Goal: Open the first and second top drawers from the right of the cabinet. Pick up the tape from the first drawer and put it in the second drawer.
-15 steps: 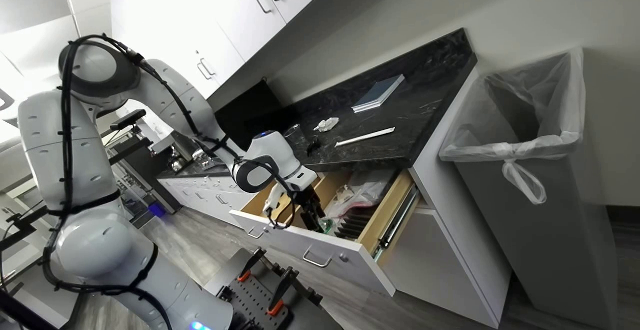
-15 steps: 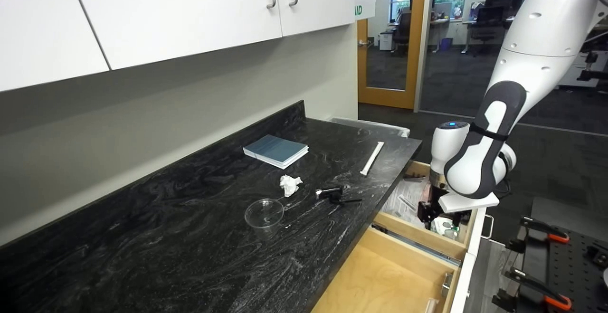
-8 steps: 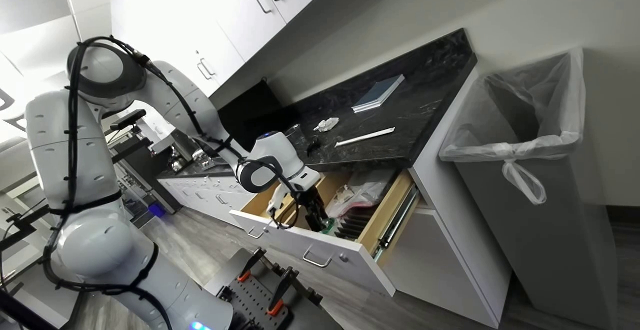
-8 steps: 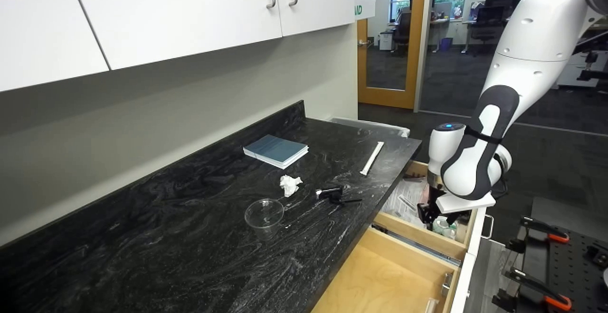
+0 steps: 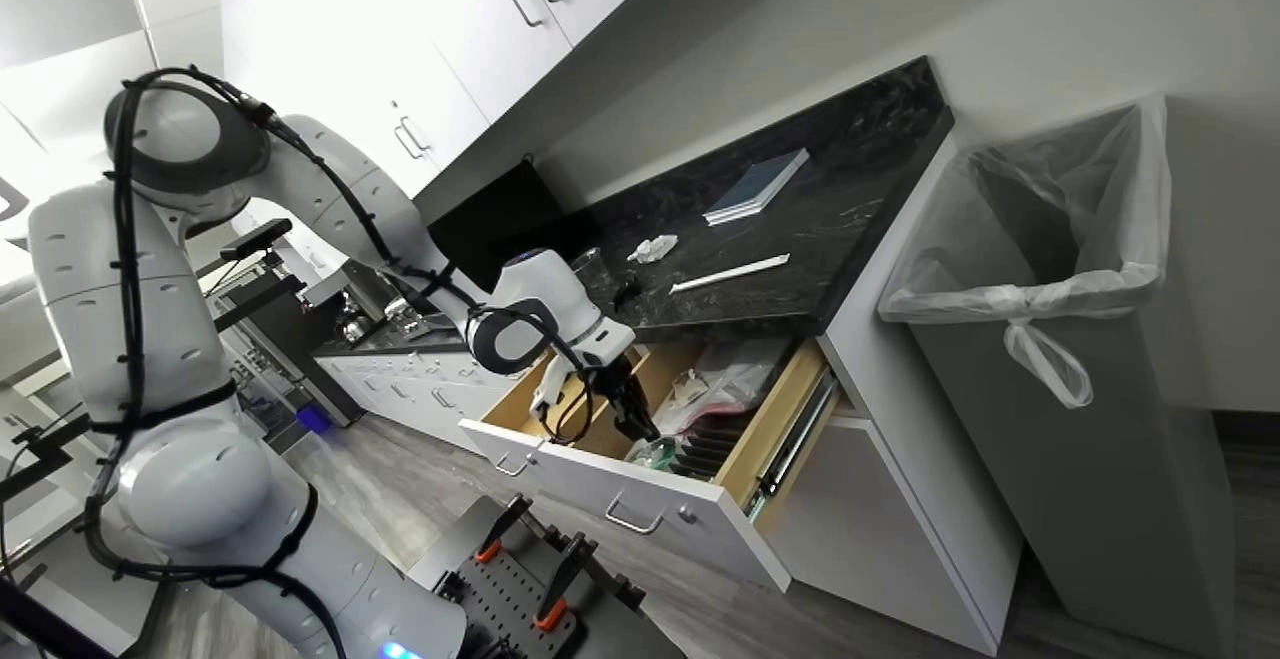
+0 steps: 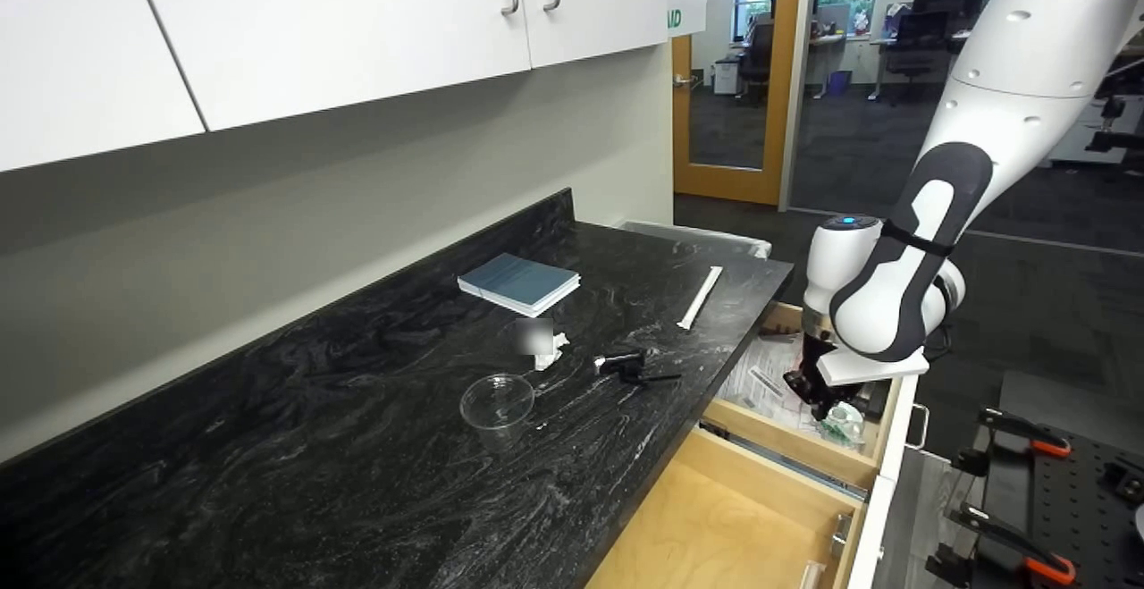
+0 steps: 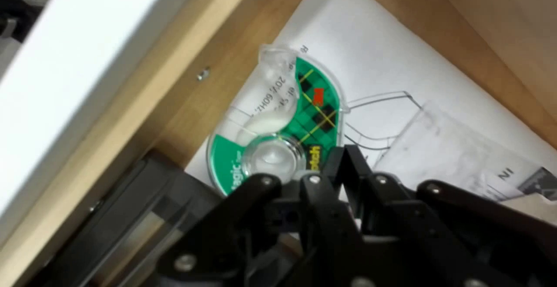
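Black two-finger gripper [image 7: 347, 151] nearly closed over green-and-clear plastic tape dispenser [image 7: 304, 126]

Dispenser lies flat on its side on printed white paper [image 7: 370, 47] in the wide, white-fronted first drawer [image 5: 715, 524], close by its light wood front wall. Jaws nearly together, still closing, holding nothing. Tips cover a bit of the dispenser's edge in the wrist view; whether they touch it, cannot tell. Gripper pointing straight down. Second drawer [image 6: 706, 517], light wood inside, open just beside the first.
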Available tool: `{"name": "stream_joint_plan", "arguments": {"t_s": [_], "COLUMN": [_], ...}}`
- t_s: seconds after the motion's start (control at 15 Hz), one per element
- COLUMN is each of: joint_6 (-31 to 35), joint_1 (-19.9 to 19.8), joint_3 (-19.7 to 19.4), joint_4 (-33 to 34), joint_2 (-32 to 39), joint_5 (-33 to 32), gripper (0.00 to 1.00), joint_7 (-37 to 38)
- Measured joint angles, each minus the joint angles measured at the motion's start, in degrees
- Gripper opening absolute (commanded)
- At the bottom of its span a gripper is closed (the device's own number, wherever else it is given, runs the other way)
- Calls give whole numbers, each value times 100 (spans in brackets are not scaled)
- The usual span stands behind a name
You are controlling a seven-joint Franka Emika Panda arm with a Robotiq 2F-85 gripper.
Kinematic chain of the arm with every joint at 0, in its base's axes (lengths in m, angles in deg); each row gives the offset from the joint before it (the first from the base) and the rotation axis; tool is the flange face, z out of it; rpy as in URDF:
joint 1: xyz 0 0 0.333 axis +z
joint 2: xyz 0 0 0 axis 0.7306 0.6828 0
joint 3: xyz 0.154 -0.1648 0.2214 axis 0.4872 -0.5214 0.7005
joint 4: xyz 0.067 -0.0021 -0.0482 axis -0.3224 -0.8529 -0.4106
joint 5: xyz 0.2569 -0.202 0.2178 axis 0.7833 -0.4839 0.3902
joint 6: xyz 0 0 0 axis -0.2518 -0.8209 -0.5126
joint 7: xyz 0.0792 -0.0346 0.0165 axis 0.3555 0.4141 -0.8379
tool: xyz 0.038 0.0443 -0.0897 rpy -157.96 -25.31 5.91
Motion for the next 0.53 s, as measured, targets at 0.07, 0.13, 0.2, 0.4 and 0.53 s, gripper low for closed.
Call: {"name": "stream_joint_plan", "arguments": {"t_s": [0.07,0.13,0.2,0.4,0.53], "joint_6": [-38,-115,-253,-1238,-2038], "joint_1": [3,9,36,167,84], "joint_3": [-18,-48,-118,-523,-617], "joint_4": [-52,-104,-146,-173,-149], "joint_2": [-187,-392,-605,-1164,-1441], "joint_5": [-10,-53,-163,-1209,-2041], "gripper": [1,21,31,53,68], "joint_7": [-6,-7,4,524,915]}}
